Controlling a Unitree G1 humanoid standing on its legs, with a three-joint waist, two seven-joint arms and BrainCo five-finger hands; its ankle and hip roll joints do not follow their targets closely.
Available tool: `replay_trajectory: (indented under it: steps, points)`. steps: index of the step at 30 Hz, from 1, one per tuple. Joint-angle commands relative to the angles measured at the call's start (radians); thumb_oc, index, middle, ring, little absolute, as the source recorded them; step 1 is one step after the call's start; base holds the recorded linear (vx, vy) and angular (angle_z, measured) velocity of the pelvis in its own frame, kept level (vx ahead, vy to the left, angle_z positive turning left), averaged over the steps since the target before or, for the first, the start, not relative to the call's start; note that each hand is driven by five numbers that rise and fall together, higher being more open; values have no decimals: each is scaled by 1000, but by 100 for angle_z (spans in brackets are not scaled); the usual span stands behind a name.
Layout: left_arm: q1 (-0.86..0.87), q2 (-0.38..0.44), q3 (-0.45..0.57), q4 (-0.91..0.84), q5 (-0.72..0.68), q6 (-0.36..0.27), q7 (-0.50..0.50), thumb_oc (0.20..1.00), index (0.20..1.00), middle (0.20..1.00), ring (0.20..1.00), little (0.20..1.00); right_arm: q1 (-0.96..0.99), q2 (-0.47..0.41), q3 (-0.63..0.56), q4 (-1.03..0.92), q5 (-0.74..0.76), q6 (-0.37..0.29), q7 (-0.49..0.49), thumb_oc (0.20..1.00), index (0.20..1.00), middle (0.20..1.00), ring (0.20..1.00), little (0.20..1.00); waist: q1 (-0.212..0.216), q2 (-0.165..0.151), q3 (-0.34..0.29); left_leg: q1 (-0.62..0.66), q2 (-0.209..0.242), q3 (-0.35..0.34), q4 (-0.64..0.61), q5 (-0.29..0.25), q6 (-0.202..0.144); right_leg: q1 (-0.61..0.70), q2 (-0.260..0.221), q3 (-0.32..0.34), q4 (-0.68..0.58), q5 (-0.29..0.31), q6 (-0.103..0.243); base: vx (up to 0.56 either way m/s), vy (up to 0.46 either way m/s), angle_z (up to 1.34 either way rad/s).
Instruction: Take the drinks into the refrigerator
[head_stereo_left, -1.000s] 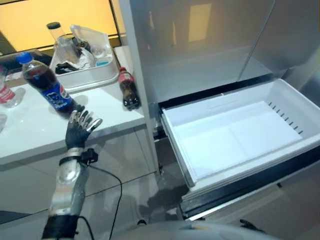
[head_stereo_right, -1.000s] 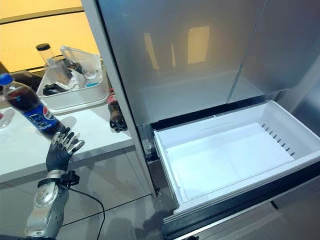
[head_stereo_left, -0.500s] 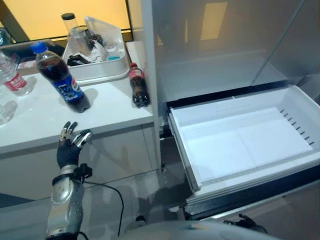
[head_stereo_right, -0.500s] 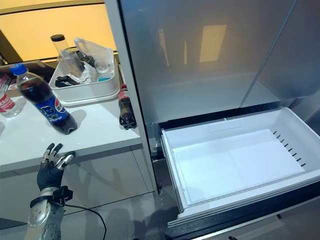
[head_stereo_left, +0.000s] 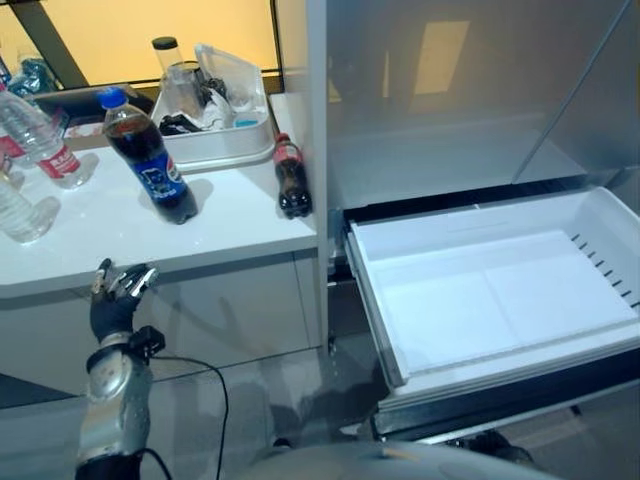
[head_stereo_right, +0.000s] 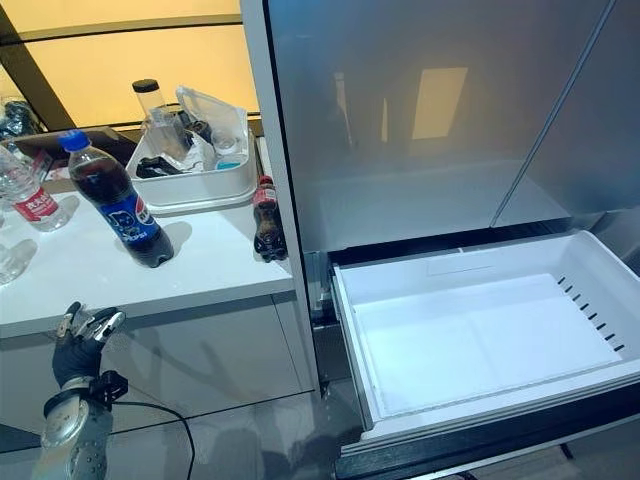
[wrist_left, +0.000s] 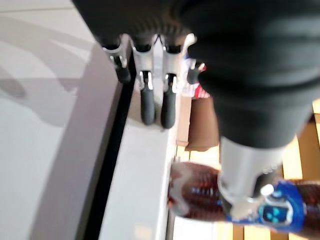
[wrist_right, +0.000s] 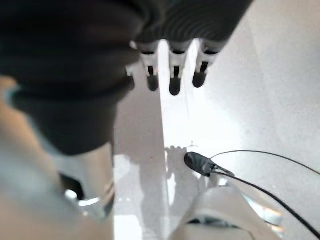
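A large cola bottle (head_stereo_left: 150, 165) with a blue cap and blue label stands on the white counter (head_stereo_left: 235, 225). A small cola bottle (head_stereo_left: 291, 180) with a red label stands near the counter's right end, beside the refrigerator. My left hand (head_stereo_left: 113, 303) hangs open at the counter's front edge, in front of and left of the large bottle, holding nothing. In the left wrist view its straight fingers (wrist_left: 147, 102) point along the counter edge, with the large bottle (wrist_left: 197, 196) beyond. My right hand (wrist_right: 172, 72) hangs open over the floor.
The refrigerator's white bottom drawer (head_stereo_left: 369, 300) is pulled out and holds nothing. A white bin (head_stereo_left: 222, 148) of jars and clutter sits at the counter's back. Water bottles (head_stereo_left: 40, 140) stand at the counter's left end. Grey floor lies below.
The camera has shifted. My left hand has dropped a little and moved from near the large bottle to the counter's front edge. The bottles have not moved.
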Motion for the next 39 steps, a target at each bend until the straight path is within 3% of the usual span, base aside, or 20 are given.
replay_trajectory:
  steps: [1,7,14,16,17,18,19,21,22,28,31,36,39]
  points:
    - [-121,111,39,13,47,-49,26,1000,1000,1000,1000,1000,-63,-13,39,28,2,7,6,1000,1000,1000,1000,1000,-2,-40,5,-4,-18,-17,1,-40,13,16,-49,-11,10,1,84,0,0,0]
    - [-151,130,8,-94,53,-55,10,1000,1000,1000,1000,1000,-57,-3,44,21,13,5,2,1000,1000,1000,1000,1000,-12,-38,5,-3,-18,-14,1,-41,13,11,-52,-7,10,5,86,0,0,0]
    - [-57,184,-32,-260,-25,-31,-163,1000,1000,1000,1000,1000,-57,1,34,46,21,2,33,1000,1000,1000,1000,1000,-9,-30,5,5,-19,-5,1,-46,18,11,-56,4,10,8,89,0,0,0]
    - [-36,229,-45,-297,-49,-23,-222,1000,1000,1000,1000,1000,-56,-2,30,55,18,0,40,1000,1000,1000,1000,1000,-10,-28,5,7,-19,-3,1,-47,18,11,-56,7,10,9,89,0,0,0]
    - [-1,324,-41,-333,-90,-5,-302,1000,1000,1000,1000,1000,-56,-9,25,64,17,-2,55,1000,1000,1000,1000,1000,-8,-22,6,8,-19,-2,1,-46,17,11,-56,6,10,10,90,0,0,0]
    - [2,327,-38,-333,-93,-5,-305,1000,1000,1000,1000,1000,-55,-6,25,64,17,-3,55,1000,1000,1000,1000,1000,-9,-24,6,8,-19,-2,1,-46,17,11,-56,6,10,10,90,0,0,0]
    - [50,427,-15,-369,-190,14,-395,1000,1000,1000,1000,1000,-57,-9,28,74,7,-4,70,1000,1000,1000,1000,1000,-4,-19,6,9,-19,-2,1,-44,15,12,-55,5,10,13,92,0,0,0]
    - [69,457,6,-385,-227,8,-415,1000,1000,1000,1000,1000,-60,-4,34,80,3,-6,77,1000,1000,1000,1000,1000,-3,-20,4,10,-20,-2,1,-44,14,13,-56,5,10,13,93,0,0,0]
    - [77,447,7,-382,-302,-10,-418,1000,1000,1000,1000,1000,-69,4,41,97,1,-14,83,1000,1000,1000,1000,1000,3,-20,3,11,-19,-2,1,-42,12,14,-56,2,10,14,94,0,0,0]
    - [46,383,-5,-355,-416,-34,-409,1000,1000,1000,1000,1000,-84,10,46,118,3,-26,81,1000,1000,1000,1000,1000,6,-21,7,12,-17,0,1,-40,11,14,-54,-1,10,15,92,-8,-7,-2]
    - [7,297,-2,-322,-473,-69,-357,1000,1000,1000,1000,1000,-92,4,41,126,3,-31,72,1000,1000,1000,1000,1000,8,-24,10,12,-15,-1,1,-39,9,16,-53,-3,10,13,92,-4,-4,-1]
    - [-48,178,-5,-271,-471,-114,-274,1000,1000,1000,1000,1000,-95,-1,37,125,4,-31,55,1000,1000,1000,1000,1000,2,-26,13,15,-13,0,1,-42,11,19,-52,-4,10,9,90,0,0,0]
    - [-69,137,4,-220,-391,-138,-177,1000,1000,1000,1000,1000,-88,-4,40,111,2,-25,41,1000,1000,1000,1000,1000,-3,-25,13,17,-12,0,1,-44,12,21,-51,-1,10,7,88,0,0,0]
